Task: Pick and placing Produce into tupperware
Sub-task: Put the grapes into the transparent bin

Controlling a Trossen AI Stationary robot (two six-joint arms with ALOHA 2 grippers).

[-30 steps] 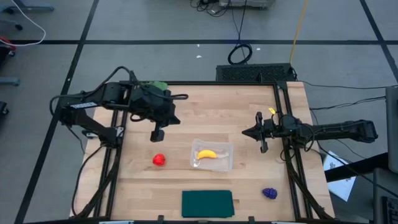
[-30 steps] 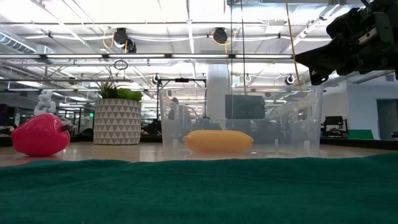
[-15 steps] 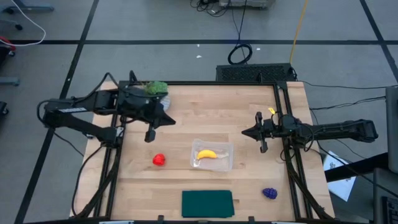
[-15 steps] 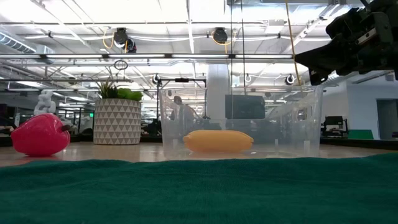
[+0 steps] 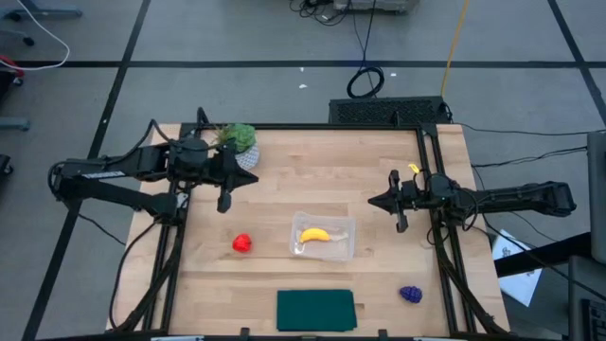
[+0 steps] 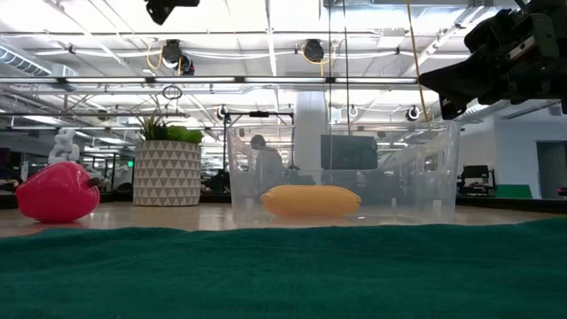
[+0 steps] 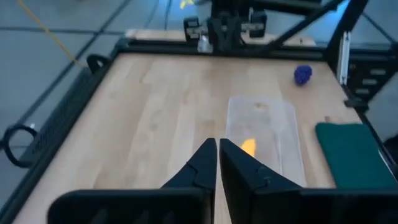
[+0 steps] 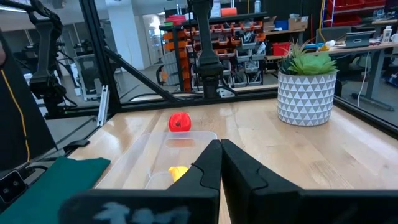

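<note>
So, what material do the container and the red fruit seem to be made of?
The tupperware looks like clear, thin, glossy plastic: the banana inside it and the room behind show through its walls. The red fruit seems to be smooth moulded plastic, since it carries a soft shine, though rubber cannot be ruled out.

Bright, even overhead lighting with soft, faint shadows on the wooden table (image 5: 322,180); ceiling lights glare white in the low view, and the green mat (image 6: 283,270) nearest the lens is blurred.
</note>
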